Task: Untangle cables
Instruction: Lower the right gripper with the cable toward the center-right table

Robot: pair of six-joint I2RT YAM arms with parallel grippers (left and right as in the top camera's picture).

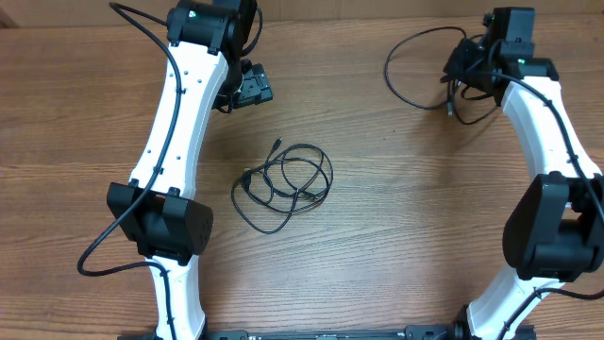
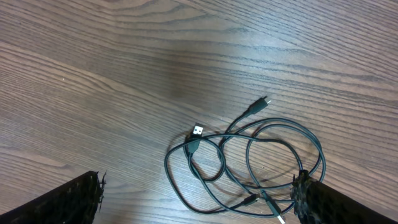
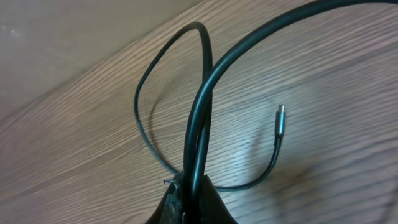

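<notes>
Nearest the right wrist camera, the right gripper (image 3: 186,186) has its jaws pressed together, pinching one thin black cable (image 3: 196,124). Two strands rise from the grip in a loop, and one small silvery plug (image 3: 280,118) ends the free tail. That cable is on the right side of the wooden table (image 1: 396,236). One tangled bundle (image 1: 286,185) of thin black cables lies at the table's centre, well apart from it, with three plug ends showing clearly. The left gripper (image 1: 253,92) hangs near the bundle, its two fingers (image 2: 62,202) spread wide, holding nothing.
</notes>
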